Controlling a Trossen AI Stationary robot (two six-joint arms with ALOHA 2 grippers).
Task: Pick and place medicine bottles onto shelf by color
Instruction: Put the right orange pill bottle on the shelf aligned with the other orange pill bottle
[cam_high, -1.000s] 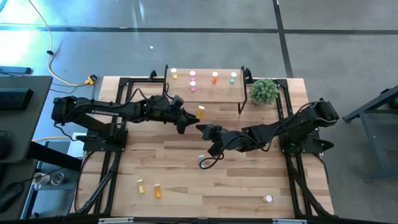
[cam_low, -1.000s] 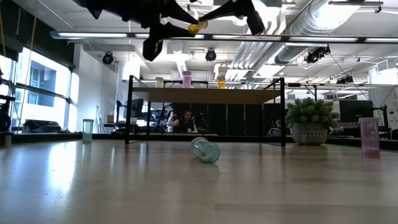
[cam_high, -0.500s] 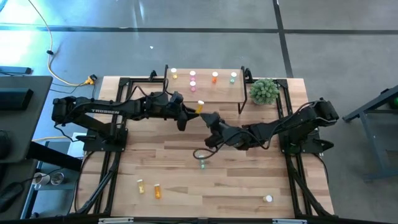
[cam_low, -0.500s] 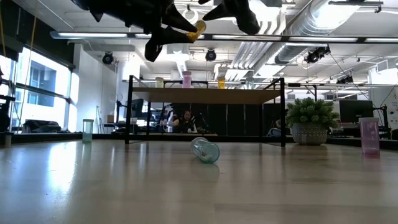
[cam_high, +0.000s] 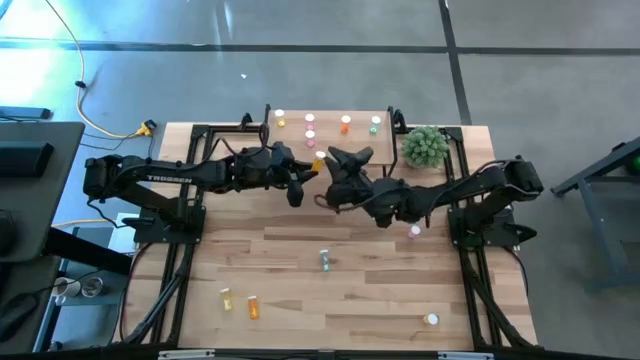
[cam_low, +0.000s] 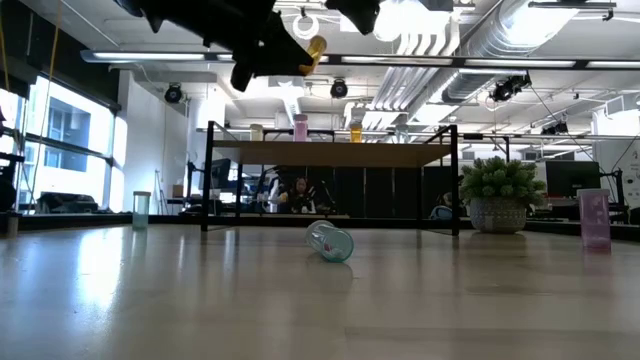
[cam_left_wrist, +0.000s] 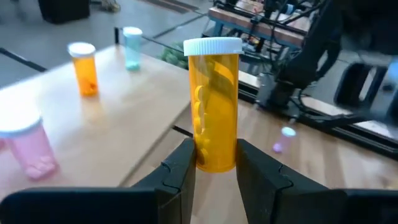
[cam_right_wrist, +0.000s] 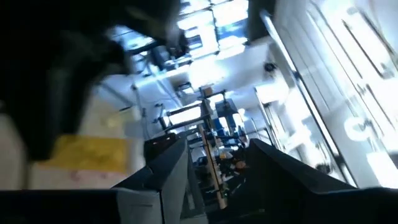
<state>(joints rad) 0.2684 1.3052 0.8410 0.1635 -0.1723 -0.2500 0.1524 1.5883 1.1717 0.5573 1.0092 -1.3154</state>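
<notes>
Left pincer (cam_left_wrist: 214, 167) clamps a yellow bottle (cam_left_wrist: 214, 106) (white-capped) beside the shelf (cam_high: 345, 147).

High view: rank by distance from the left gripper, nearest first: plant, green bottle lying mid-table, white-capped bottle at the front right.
The left gripper is shut on a yellow bottle just in front of the shelf.
1. Green bottle, mid-table, in front of the gripper.
2. Plant, back right beside the shelf; close to the first, a narrow call.
3. White-capped bottle, front right, clearly farthest.
</notes>
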